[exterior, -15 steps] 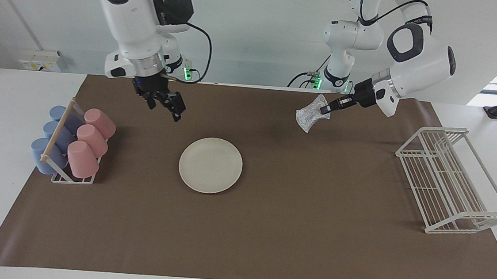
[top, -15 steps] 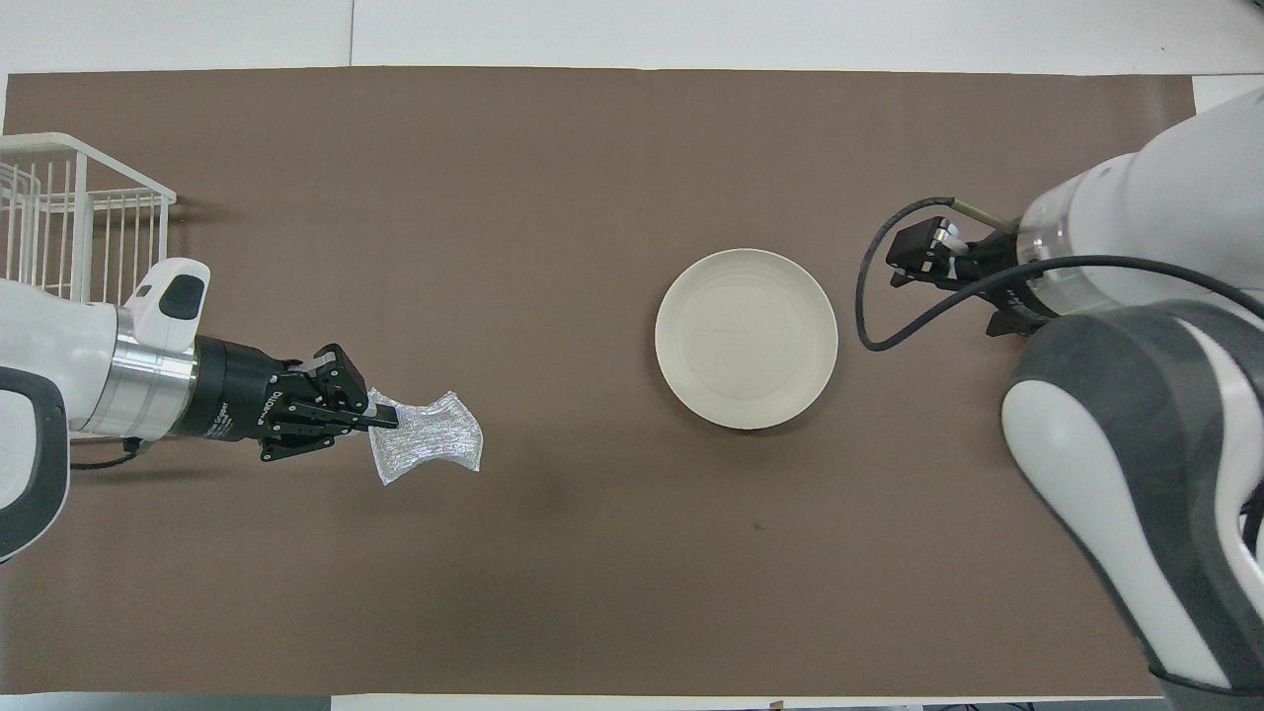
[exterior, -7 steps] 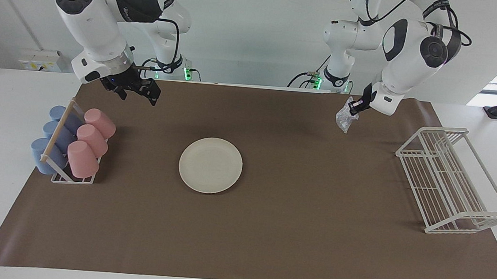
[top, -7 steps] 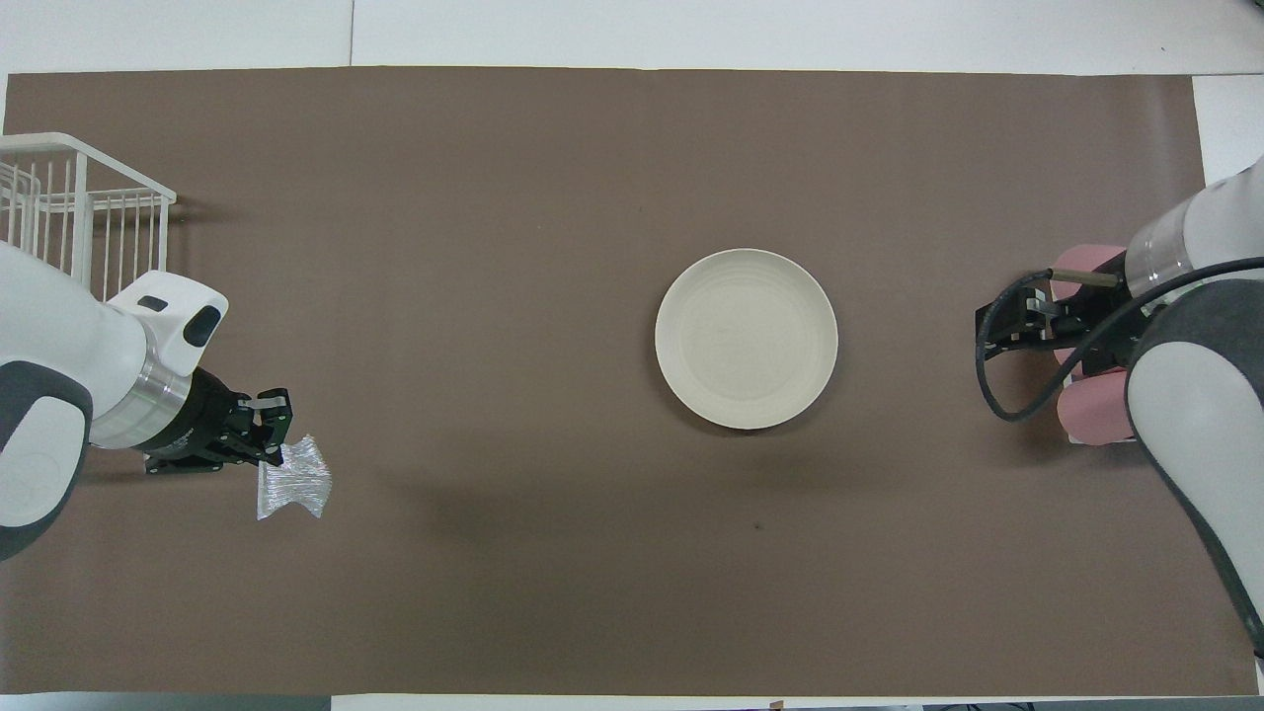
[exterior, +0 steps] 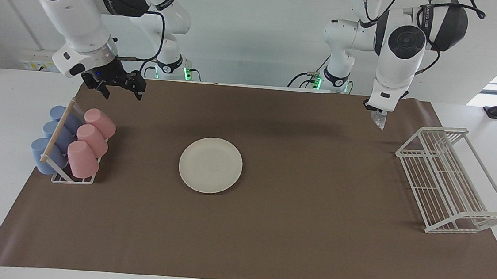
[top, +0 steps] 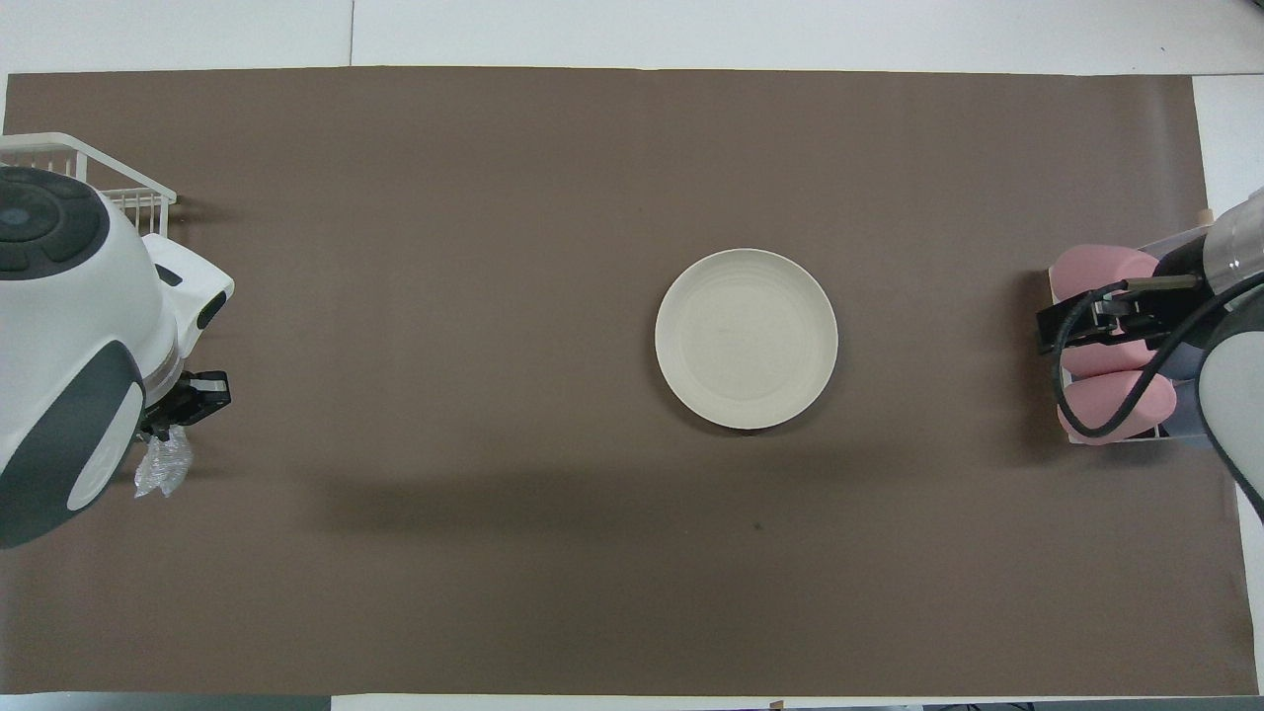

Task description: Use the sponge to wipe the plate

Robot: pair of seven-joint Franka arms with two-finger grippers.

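The cream-white plate (exterior: 210,165) lies flat on the brown mat near the middle of the table, and it also shows in the overhead view (top: 747,338). Nothing is on it. My left gripper (exterior: 377,110) is up in the air over the mat by the wire rack, shut on the silvery mesh sponge (exterior: 380,120), which hangs down from it. The sponge (top: 163,466) shows below the left gripper (top: 176,413) in the overhead view. My right gripper (exterior: 118,86) is open and empty, in the air over the mat beside the cup rack; in the overhead view the right gripper (top: 1065,326) is at that rack's edge.
A rack of pink and blue cups (exterior: 73,143) stands at the right arm's end of the table (top: 1106,355). A white wire dish rack (exterior: 449,182) stands at the left arm's end (top: 94,163). A brown mat (exterior: 290,231) covers the table.
Both arms have drawn away from the plate. The left gripper carried the sponge toward the wire rack. The right gripper moved toward the cup rack.
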